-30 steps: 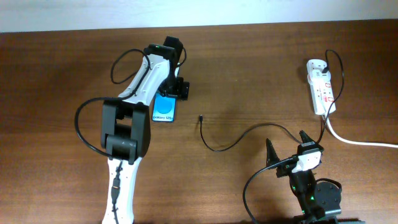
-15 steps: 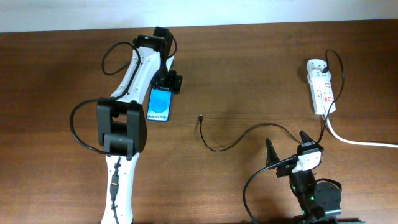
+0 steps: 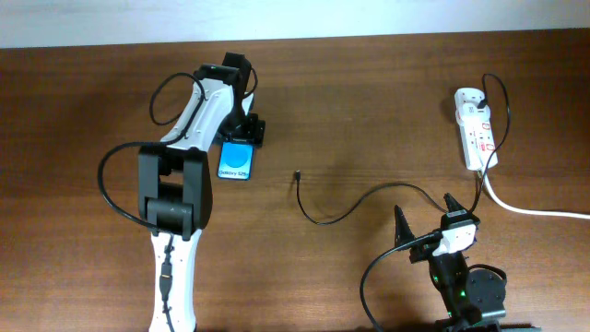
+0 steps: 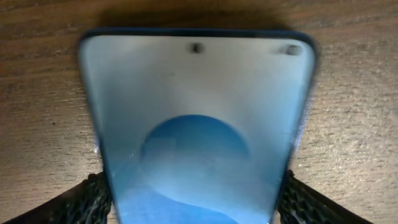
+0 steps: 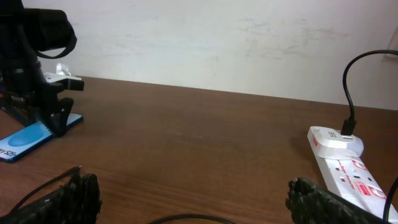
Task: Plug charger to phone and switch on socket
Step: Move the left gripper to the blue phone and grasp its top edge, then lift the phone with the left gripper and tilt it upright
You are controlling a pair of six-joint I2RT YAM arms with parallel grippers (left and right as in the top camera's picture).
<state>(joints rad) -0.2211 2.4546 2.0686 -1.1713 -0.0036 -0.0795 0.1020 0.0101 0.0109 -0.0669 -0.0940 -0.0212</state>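
The phone (image 3: 236, 162) lies screen-up on the dark wooden worktop (image 3: 369, 92), its far end straddled by the open left gripper (image 3: 241, 138). The charger (image 3: 350, 207) trails well to its right, and the socket (image 3: 477, 129) lies near the right edge. The right gripper (image 3: 426, 217) gapes wide, empty. A pale wall (image 5: 217, 37) stands behind.

Laid out across the table (image 3: 369, 83) left to right: phone (image 3: 236, 162), then charger (image 3: 327, 222) (tip toward the phone, well apart from it), then socket (image 3: 477, 129) far right, behind the right gripper (image 3: 424, 205).

Phone (image 5: 25, 142) flat far left; charger (image 5: 346, 93) plugged into socket (image 5: 348, 169) at right.
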